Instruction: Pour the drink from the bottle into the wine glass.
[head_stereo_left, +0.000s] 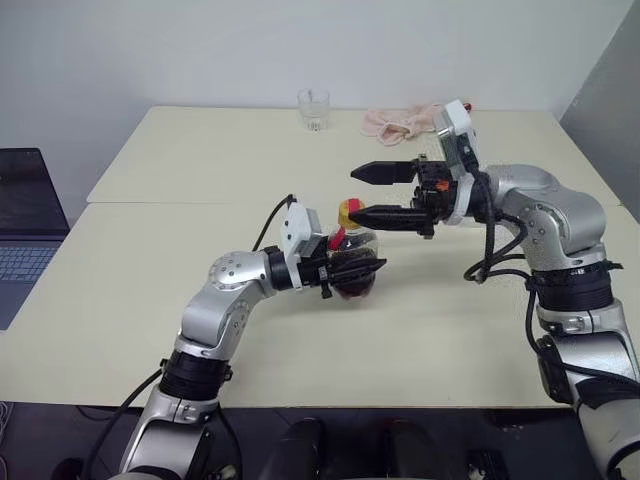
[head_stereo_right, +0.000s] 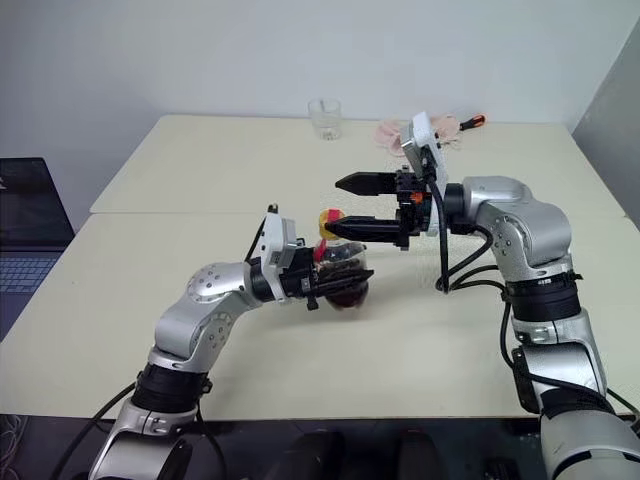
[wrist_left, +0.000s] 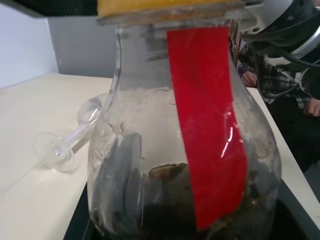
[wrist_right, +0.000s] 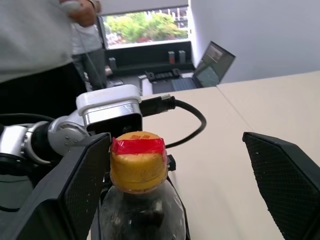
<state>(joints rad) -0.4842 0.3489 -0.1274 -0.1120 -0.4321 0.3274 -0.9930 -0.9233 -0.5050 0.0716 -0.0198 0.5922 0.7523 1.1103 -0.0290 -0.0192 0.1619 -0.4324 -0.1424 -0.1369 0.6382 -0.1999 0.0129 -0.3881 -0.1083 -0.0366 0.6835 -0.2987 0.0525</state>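
Observation:
My left gripper is shut on the body of the bottle, holding it upright above the middle of the table. The bottle is clear, with a yellow cap and a red label strip. The dark drink fills its lower part. My right gripper is open and level at the cap's height. The cap sits between its fingers, close to one of them. The wine glass appears beyond the bottle, seemingly lying on its side on the table.
A short clear tumbler stands at the table's far edge, with a pink cloth and an orange-handled tool to its right. A laptop sits off the table's left side. People stand nearby.

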